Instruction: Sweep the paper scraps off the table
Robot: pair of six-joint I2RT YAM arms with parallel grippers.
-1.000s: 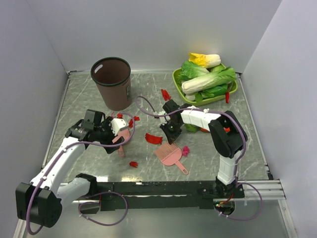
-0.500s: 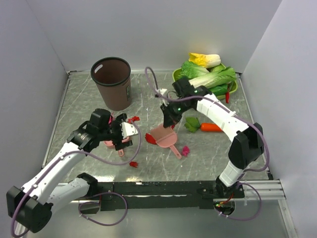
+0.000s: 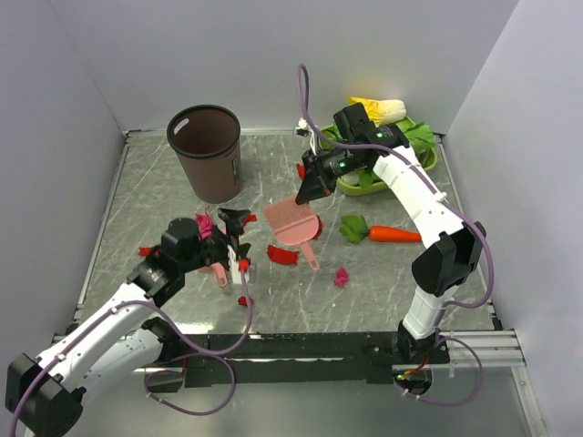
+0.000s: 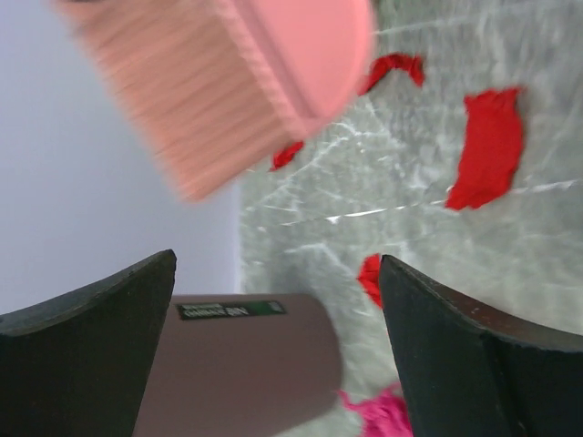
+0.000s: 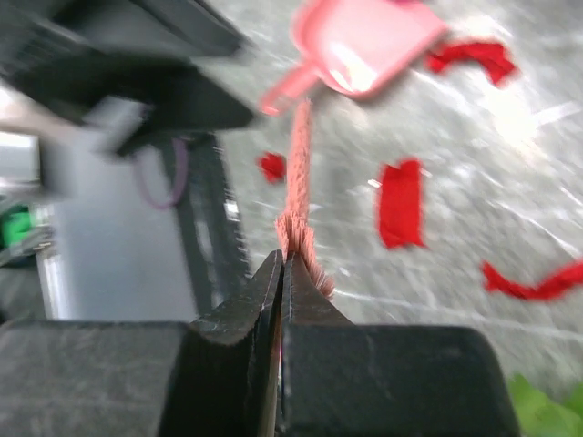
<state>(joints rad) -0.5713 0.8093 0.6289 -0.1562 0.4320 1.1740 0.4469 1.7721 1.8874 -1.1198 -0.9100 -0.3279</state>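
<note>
Right jaws pinched tight on the pink brush, gripped at its far end. The head hangs below the jaws, the handle trailing toward the near edge and slightly right. It looks lifted off the desk, though I can't be sure

Left jaws spread wide with nothing between them, pointed at the pink brush, right of the dustpan

Paper scraps are scattered:
- big red scrap at mid-desk
- small red one nearer the front rail
- a magenta bit to the right
- another red piece far back beside the right jaws
- a few more around the left jaws, near the brown bin

Key relation: the big red scrap lies just nearward of the brush head, with the dustpan beyond it to the left, so the scrap sits between brush and pan. Its long axis runs roughly left-right, close to the line toward the pan

Judgement: passing the brush to the left jaws is what's wanted. The right arm has the tool and is well placed. The left jaws are turned to the brush and have yet to take hold of it
</note>
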